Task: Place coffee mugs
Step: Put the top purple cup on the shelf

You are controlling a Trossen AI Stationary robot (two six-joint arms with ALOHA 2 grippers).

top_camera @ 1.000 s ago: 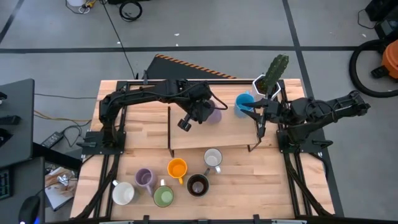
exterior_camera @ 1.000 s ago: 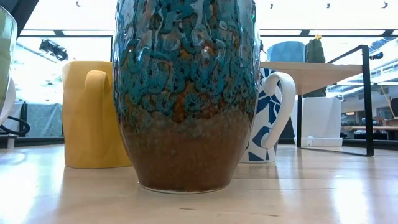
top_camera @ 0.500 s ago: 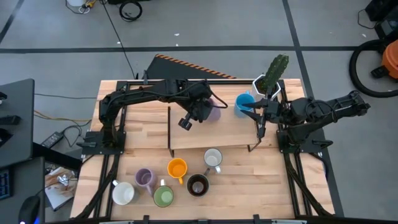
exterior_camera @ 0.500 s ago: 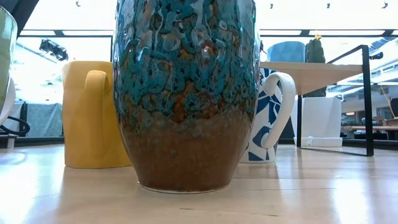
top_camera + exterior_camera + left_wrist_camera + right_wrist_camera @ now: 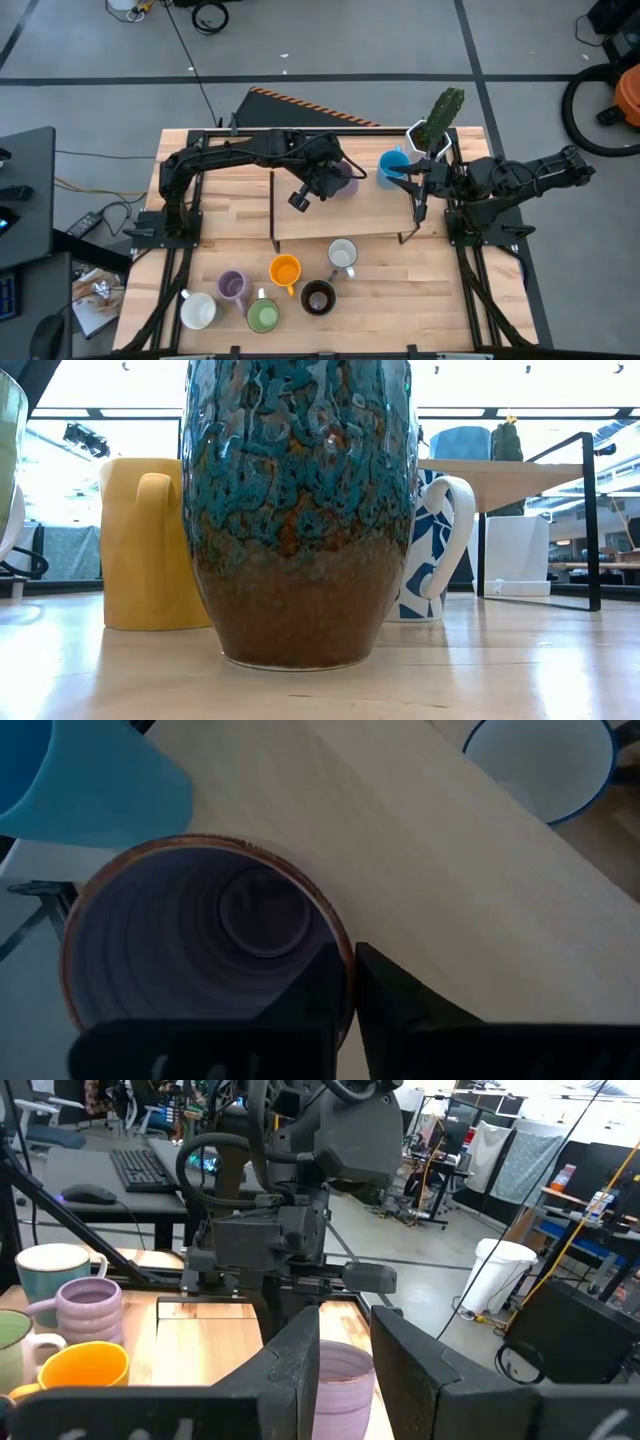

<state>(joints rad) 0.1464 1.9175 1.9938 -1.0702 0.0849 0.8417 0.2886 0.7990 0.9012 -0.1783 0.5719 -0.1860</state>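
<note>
Left pincer (image 5: pixel 322 187) still clenched on lavender mug (image 5: pixel 343 178) rim atop shelf (image 5: pixel 375 215), barely shifted; release pending. Right pincer (image 5: pixel 416 203) part-open, waiting.

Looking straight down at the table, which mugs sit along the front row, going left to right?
White mug → lavender mug → green mug → orange mug → dark brown mug → grey mug.
</note>
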